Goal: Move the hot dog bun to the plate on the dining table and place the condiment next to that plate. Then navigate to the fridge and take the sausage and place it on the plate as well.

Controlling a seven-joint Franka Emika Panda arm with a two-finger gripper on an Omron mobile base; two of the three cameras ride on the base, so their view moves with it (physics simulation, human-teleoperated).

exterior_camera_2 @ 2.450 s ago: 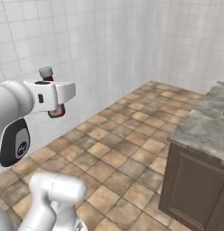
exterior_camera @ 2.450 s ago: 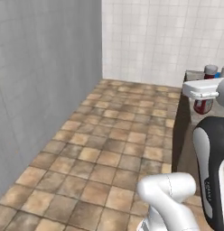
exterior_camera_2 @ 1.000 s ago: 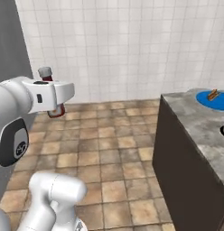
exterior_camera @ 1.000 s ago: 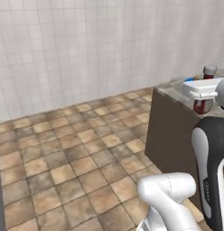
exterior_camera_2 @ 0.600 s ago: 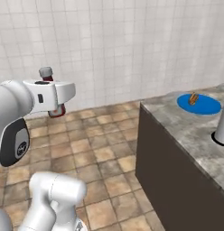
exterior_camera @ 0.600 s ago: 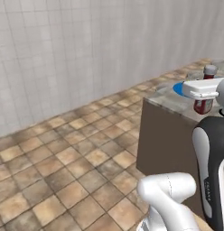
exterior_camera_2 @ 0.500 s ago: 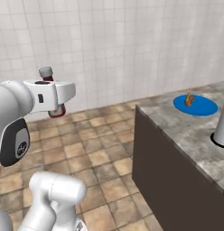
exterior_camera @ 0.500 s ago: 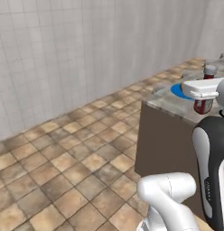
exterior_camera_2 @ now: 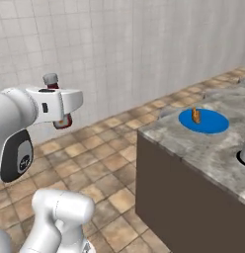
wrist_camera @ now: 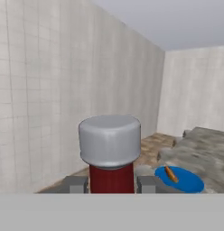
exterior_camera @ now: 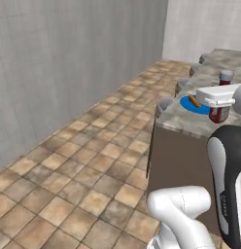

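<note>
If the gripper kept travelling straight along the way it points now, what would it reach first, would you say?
Probably the tiled wall ahead. The gripper holds the condiment; the plate with the hot dog bun lies off to one side, though depth is unclear.

1. ketchup bottle (wrist_camera: 111, 178): dark red body with a pale grey cap.
2. plate (exterior_camera_2: 209, 123): plain bright blue, no pattern.
3. hot dog bun (exterior_camera_2: 196, 115): orange-tan.
4. dining table (exterior_camera_2: 193, 143): grey-brown marbled stone top over a dark brown base.
5. floor (exterior_camera: 78, 170): square tiles mottled in tan, brown and terracotta, with pale grout.
6. wall (exterior_camera_2: 119, 54): white-grey tiles in a regular grid.
7. finger tips (wrist_camera: 76, 184): grey in the hand view.
8. stools (exterior_camera: 163, 104): grey seats beside the table.
</note>
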